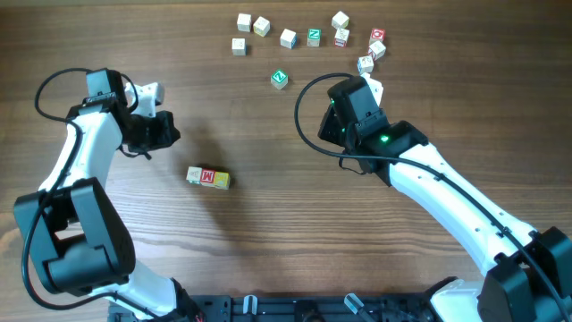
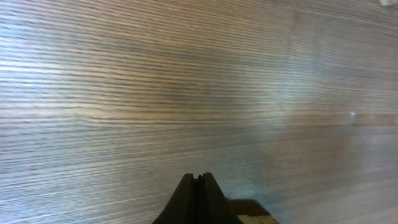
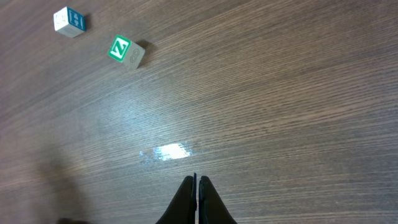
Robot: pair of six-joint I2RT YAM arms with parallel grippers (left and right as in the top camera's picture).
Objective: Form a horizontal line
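Observation:
Three small wooden cubes lie side by side in a short row, left of the table's middle: a pale one with a green mark [image 1: 194,174], one with a red M [image 1: 208,177] and a yellow-faced one [image 1: 222,181]. The row tilts slightly down to the right. My left gripper [image 1: 170,134] [image 2: 198,178] is above and left of the row, shut and empty, apart from the cubes. A wooden corner [image 2: 250,210] shows beside its fingers; I cannot tell what it is. My right gripper [image 1: 329,127] [image 3: 196,180] hovers right of centre, shut on nothing.
A cube with a green Z face [image 1: 280,79] [image 3: 125,50] lies alone above the middle. Several more letter cubes [image 1: 314,37] are scattered along the far edge, some close to the right wrist [image 1: 365,63]. A blue-lettered cube [image 3: 69,20] shows in the right wrist view.

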